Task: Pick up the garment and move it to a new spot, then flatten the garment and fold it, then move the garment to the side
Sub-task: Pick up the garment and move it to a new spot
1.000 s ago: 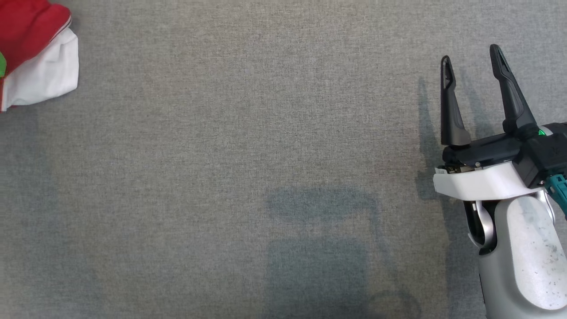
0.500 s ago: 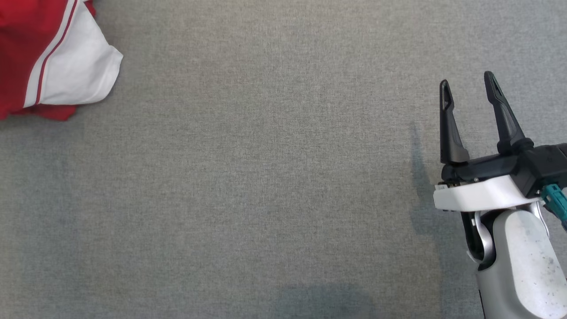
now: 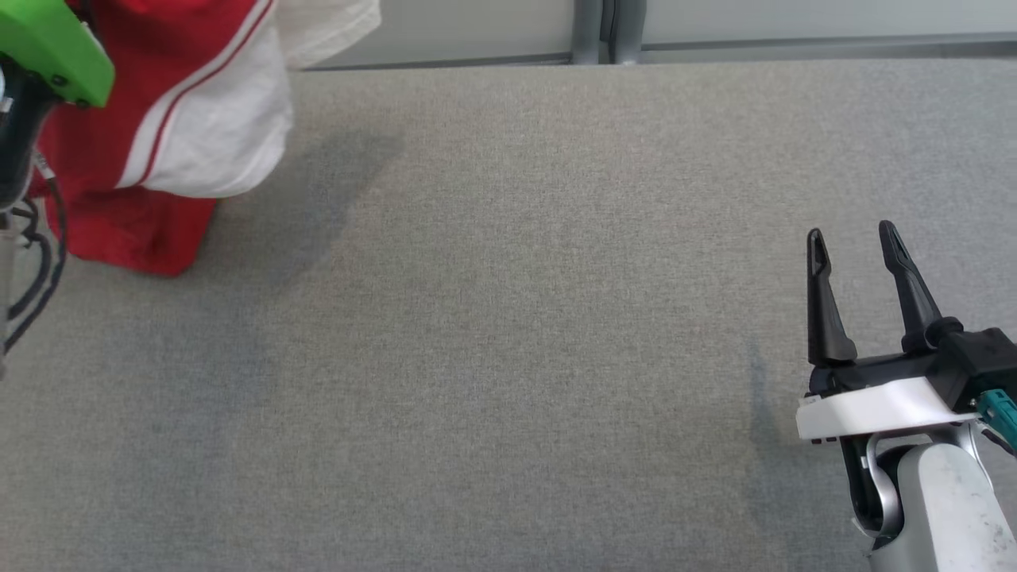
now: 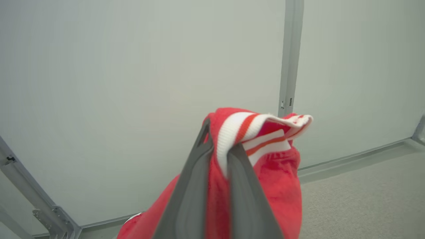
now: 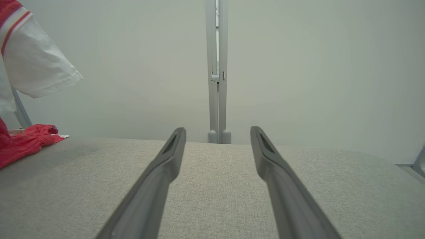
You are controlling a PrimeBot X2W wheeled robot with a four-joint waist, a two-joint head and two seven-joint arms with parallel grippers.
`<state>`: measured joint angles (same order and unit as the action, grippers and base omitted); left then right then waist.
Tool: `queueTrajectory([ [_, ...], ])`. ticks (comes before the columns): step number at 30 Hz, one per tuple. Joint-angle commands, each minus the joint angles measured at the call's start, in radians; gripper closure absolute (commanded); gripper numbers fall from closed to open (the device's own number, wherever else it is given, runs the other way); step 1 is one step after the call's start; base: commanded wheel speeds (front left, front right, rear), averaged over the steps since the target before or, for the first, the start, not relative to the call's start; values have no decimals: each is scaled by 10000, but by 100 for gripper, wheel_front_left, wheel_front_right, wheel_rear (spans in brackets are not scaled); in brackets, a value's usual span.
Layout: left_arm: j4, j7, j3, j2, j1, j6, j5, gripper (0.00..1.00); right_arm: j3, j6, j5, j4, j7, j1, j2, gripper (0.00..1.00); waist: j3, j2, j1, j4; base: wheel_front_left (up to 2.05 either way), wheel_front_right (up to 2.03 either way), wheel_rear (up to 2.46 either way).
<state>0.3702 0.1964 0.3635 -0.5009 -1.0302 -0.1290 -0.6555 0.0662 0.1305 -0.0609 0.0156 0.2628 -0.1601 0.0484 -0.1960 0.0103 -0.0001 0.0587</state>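
The garment [image 3: 135, 230] is bright red with a white sleeve [image 3: 214, 135] edged by a thin red stripe, and its ribbed collar [image 4: 239, 129] is white with orange-red bands. The counter [image 3: 508, 318] is a mottled grey weave and the wall [image 3: 794, 20] behind it a pale grey-green. The right hand [image 3: 852, 232] has black fingers [image 3: 826, 326], a white band [image 3: 882, 405], a teal plug [image 3: 999, 407] and a speckled silver forearm [image 3: 953, 508], while the left arm wears a vivid green cover [image 3: 48, 48].

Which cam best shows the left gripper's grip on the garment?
Left wrist view: the left gripper is shut on the garment at its striped ribbed trim, close up. Head view shows the garment hanging at upper left, beside a green arm part. Right wrist view catches its white sleeve and red cloth at the left edge.
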Motion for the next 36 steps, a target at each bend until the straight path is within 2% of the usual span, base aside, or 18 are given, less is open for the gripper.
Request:
queueTrajectory([
  [1, -172, -45, 27, 90, 206, -14, -119, 100, 24, 4, -87, 4, 28, 174, 36, 0, 544, -103, 1, -180, 0, 0, 0],
  [7, -1415, -44, 492, 832, 997, 118, -375, 100, 162, 5, -147, 30, 28, 520, 37, 0, 951, -103, 1, -269, 0, 0, 0],
  [12, -1939, -277, 1137, 1797, 1833, 277, -510, 100, 143, 5, -191, 16, 29, 631, 36, 0, 1009, -103, 1, -424, 0, 0, 0],
  [19, -1303, -978, 2051, 3331, 2682, 319, -609, 100, -52, 5, -222, 35, 28, 557, 38, 0, 854, -103, 1, -931, 0, 0, 0],
  [23, -576, -1378, 2668, 3957, 2868, 211, -564, 100, -123, 5, -233, 47, 28, 428, 36, 0, 668, -103, 1, -1375, 0, 0, 0],
  [29, -102, -1700, 3564, 4352, 2782, 81, -596, 100, -190, 5, -239, 69, 28, 443, 36, 0, 471, -103, 1, -1974, 0, 0, 0],
  [33, 180, -1624, 4266, 4422, 2585, 32, -763, 100, -224, 5, -222, 82, 29, 381, 36, 0, 319, -103, 1, -2393, 0, 0, 0],
  [36, 663, -1770, 4423, 4460, 2427, 10, -915, 100, -344, 5, -300, 95, 29, 287, 33, 0, 173, -103, 1, -2708, 0, 0, 0],
])
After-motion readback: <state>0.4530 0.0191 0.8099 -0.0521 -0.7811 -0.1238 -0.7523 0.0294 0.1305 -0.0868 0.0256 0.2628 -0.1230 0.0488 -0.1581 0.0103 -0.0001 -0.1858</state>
